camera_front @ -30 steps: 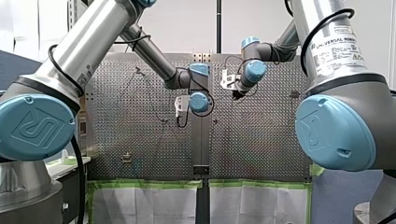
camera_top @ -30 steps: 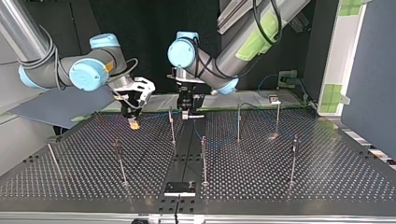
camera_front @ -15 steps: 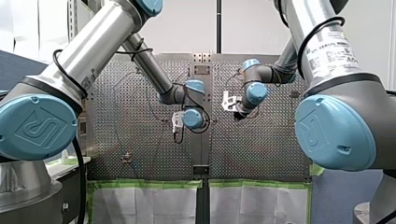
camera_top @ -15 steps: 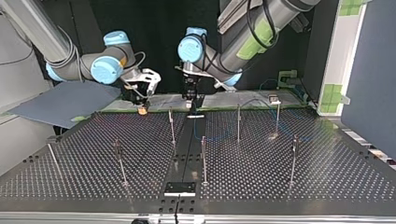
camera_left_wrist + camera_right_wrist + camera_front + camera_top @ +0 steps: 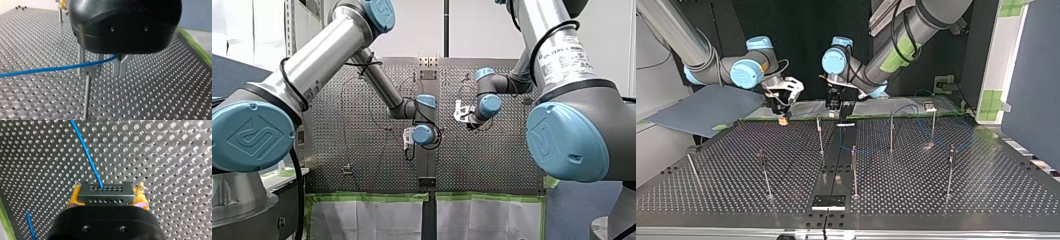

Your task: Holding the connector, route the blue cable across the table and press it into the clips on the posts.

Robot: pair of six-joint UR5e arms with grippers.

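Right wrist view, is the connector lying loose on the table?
No, the connector sits clamped between my right gripper's yellow pads, with the blue cable running out of it.

Left tool, right tool shifted lower in front view.
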